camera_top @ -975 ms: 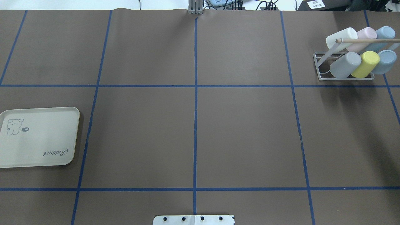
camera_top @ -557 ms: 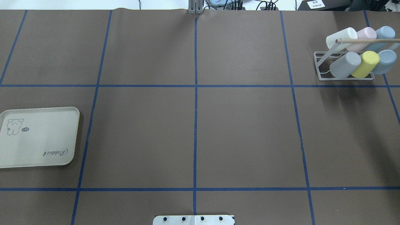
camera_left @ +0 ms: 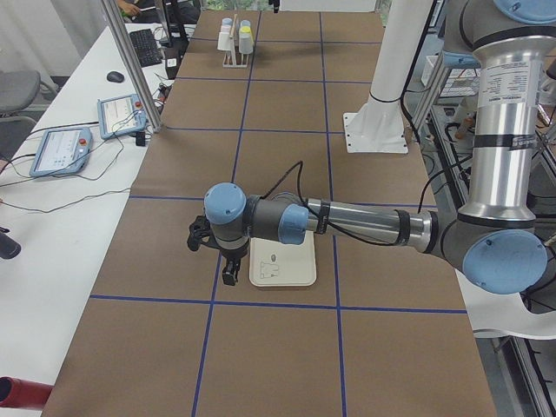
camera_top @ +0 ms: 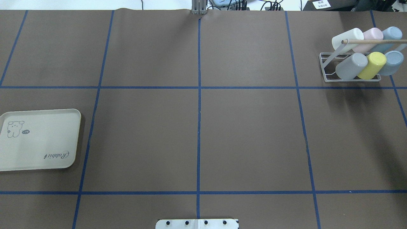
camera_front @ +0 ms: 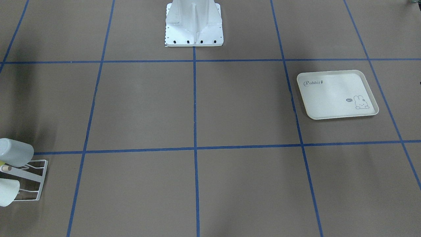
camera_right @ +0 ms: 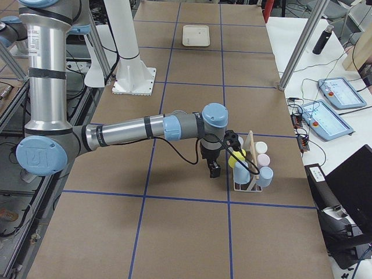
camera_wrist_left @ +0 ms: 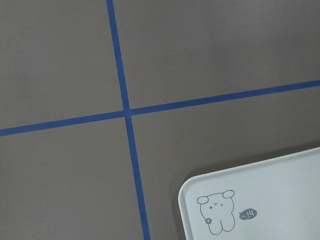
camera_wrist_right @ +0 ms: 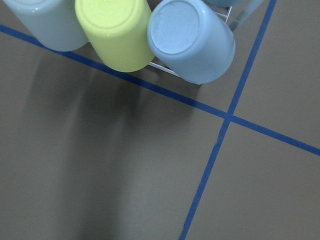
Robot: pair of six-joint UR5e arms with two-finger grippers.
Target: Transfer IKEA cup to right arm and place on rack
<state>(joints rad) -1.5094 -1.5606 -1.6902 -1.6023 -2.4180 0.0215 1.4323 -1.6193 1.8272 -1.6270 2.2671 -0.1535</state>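
The white wire rack (camera_top: 327,68) with its wooden dowel (camera_top: 375,41) stands at the table's far right. Several cups rest on its prongs, among them a grey cup (camera_top: 351,66), a yellow cup (camera_top: 372,65) and a cream cup (camera_top: 347,38). The right wrist view looks down on the yellow cup (camera_wrist_right: 115,32) and a light blue cup (camera_wrist_right: 192,40). My right gripper (camera_right: 214,168) hangs just beside the rack (camera_right: 251,174); I cannot tell whether it is open or shut. My left gripper (camera_left: 228,274) hovers by the tray's edge, state also unclear. No cup shows at either gripper.
A cream tray (camera_top: 38,140) with a rabbit drawing lies at the left, with nothing on it; it also shows in the left wrist view, tray (camera_wrist_left: 280,200). The robot's white base (camera_front: 194,26) stands at the table's near-middle edge. Blue tape lines grid the brown table.
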